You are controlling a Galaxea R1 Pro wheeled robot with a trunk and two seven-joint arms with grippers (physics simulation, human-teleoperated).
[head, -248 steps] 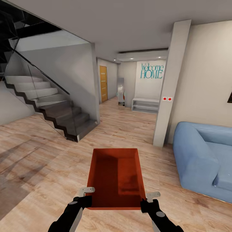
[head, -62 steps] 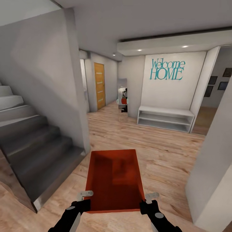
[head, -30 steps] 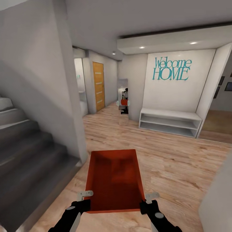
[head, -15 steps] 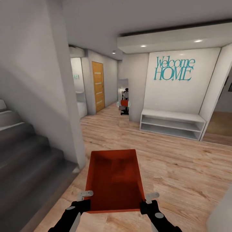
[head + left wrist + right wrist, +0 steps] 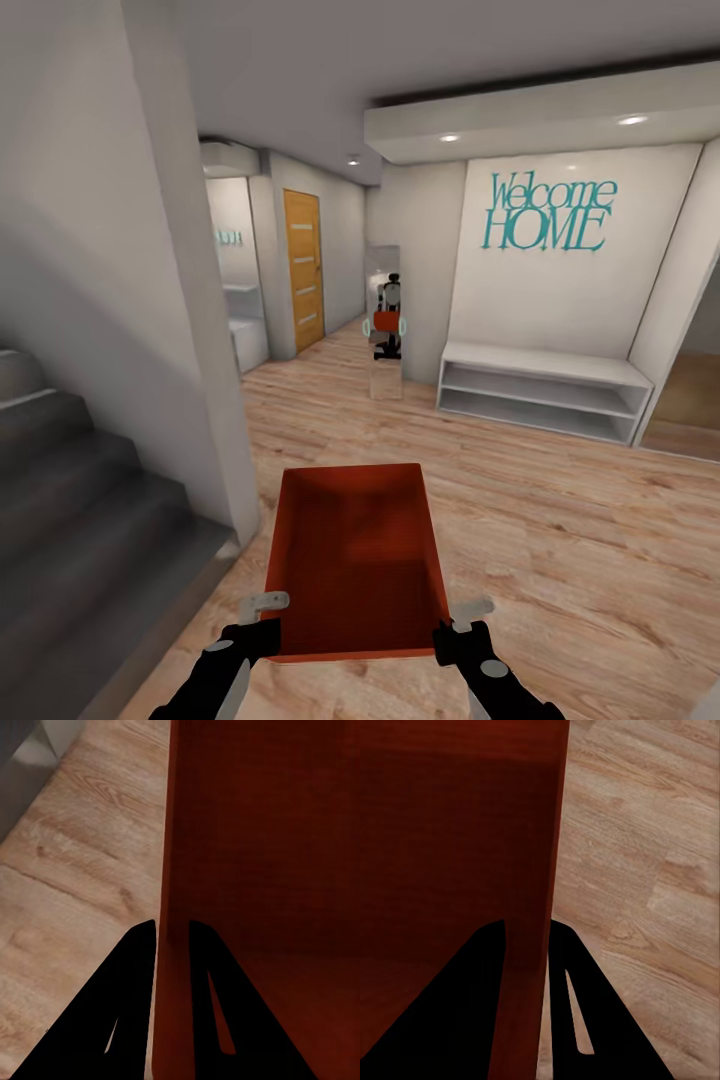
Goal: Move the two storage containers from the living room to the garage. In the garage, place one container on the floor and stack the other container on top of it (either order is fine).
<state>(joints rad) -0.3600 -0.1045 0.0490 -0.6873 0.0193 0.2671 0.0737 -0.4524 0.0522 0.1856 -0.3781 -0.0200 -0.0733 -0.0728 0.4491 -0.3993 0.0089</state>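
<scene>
Off to the left the grey stairs climb beside a pale wall, and the robot stands on the light plank floor of the hallway, nowhere near a garage yet.

Its left gripper is pinched on the near left corner of the storage container; in the left wrist view one of the fingers sits outside the thin orange-red wall and the other inside, closed flat against it. The bin hangs level in front of the robot, above the floor, its long axis pointing ahead, lidless and empty.

The right gripper does the same on the near right corner, its fingers straddling the wall there and clamped onto it.

I'd judge the bin light and fairly stiff, since it stays flat though held only at its near end. The walls look thin and smooth, so a pinch like this could slip or let the far end droop if the base jolts. Holds on opposite side walls, as here, look sensible; nearer the middle of the long sides would balance it better.

Further right, a tall mirror stands by the white shoe shelf under the "Welcome HOME" lettering.
</scene>
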